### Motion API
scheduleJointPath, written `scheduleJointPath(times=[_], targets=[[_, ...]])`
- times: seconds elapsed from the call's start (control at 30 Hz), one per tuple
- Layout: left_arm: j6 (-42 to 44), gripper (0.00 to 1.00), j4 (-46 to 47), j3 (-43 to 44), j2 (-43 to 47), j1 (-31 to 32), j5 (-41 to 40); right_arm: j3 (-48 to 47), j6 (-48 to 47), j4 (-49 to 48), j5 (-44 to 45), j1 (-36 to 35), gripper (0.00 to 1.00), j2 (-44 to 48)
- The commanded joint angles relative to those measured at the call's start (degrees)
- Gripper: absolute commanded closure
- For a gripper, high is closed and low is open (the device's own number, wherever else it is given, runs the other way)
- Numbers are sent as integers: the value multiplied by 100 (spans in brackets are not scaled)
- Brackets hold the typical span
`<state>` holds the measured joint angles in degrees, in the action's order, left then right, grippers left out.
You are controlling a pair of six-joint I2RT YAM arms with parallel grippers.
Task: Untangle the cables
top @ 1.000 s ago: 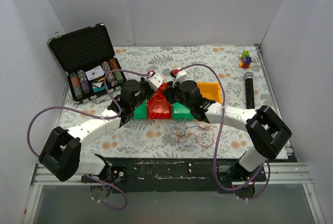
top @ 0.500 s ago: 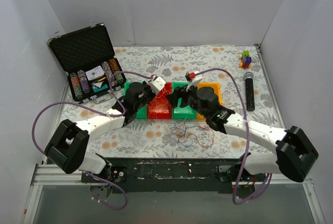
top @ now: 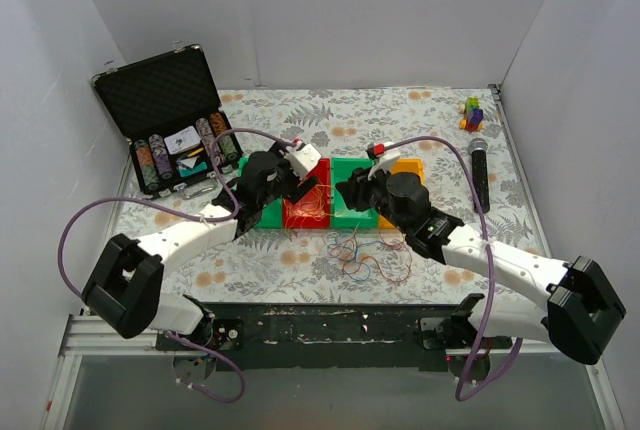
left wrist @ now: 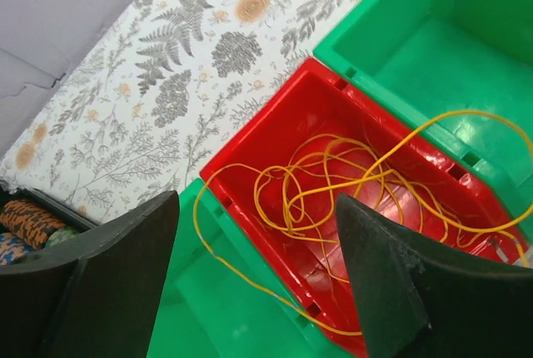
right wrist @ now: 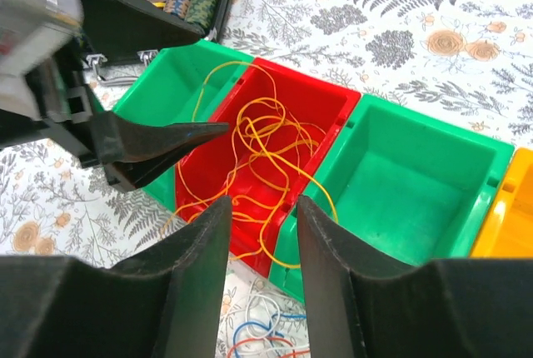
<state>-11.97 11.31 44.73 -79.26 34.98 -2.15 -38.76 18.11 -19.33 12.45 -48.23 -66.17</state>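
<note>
In the overhead view, the left gripper (top: 308,190) hovers over the red bin (top: 292,215), and the right gripper (top: 345,190) faces it from above the neighbouring green bin (top: 352,214). A loose yellow cable (top: 314,206) lies inside the red bin, while the other cables (top: 368,256), a red, blue and orange tangle, sit on the floral table (top: 400,110) just in front of the bins. An orange bin (top: 408,168) ends the row on the right. An open poker chip case (top: 165,115) stands far left, and a microphone (top: 480,176) and a toy block figure (top: 472,112) lie far right. The left wrist camera shows that gripper's fingers (left wrist: 125,279) spread wide with nothing between them. Below them the yellow cable coils in the red bin, with loops spilling over the rim onto the green bins on both sides. The right wrist camera shows its fingers (right wrist: 187,279) a narrow gap apart and gripping nothing, above the same yellow coil. Red, blue and white strands show on the table at the bottom edge.
</note>
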Motion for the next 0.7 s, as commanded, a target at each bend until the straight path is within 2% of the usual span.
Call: scheduleJointPath(times=[0.0, 0.17, 0.2, 0.23, 0.27, 0.3, 0.37, 0.53, 0.67], targets=[[-244, 22, -269, 448, 745, -44, -119, -544, -97, -106, 12, 33, 60, -202], [-701, 15, -586, 905, 1456, -193, -250, -861, -132, -132, -172, 41, 82, -791], [-815, 13, -682, 1002, 1588, -237, -259, -904, -132, -132, -242, 33, 83, -922], [-920, 11, -839, 1203, 1650, -351, -268, -931, -132, -202, -356, 33, 82, -1054], [-1043, 9, -1015, 1387, 1695, -439, -286, -957, -158, -263, -583, 41, 73, -1160], [-1149, 8, -1287, 1563, 1721, -588, -286, -992, -202, -290, -820, 33, 57, -1283], [-1325, 4, -1656, 1906, 1765, -913, -111, -1133, -272, -107, -1076, 33, 46, -1494], [-1510, 2, -2413, 2583, 1669, -1818, 627, -941, -325, 131, -683, -37, 42, -1399], [-1747, 2, -3449, 3356, 985, -2512, 1233, -721, -352, 289, -507, -20, 41, -1240]])
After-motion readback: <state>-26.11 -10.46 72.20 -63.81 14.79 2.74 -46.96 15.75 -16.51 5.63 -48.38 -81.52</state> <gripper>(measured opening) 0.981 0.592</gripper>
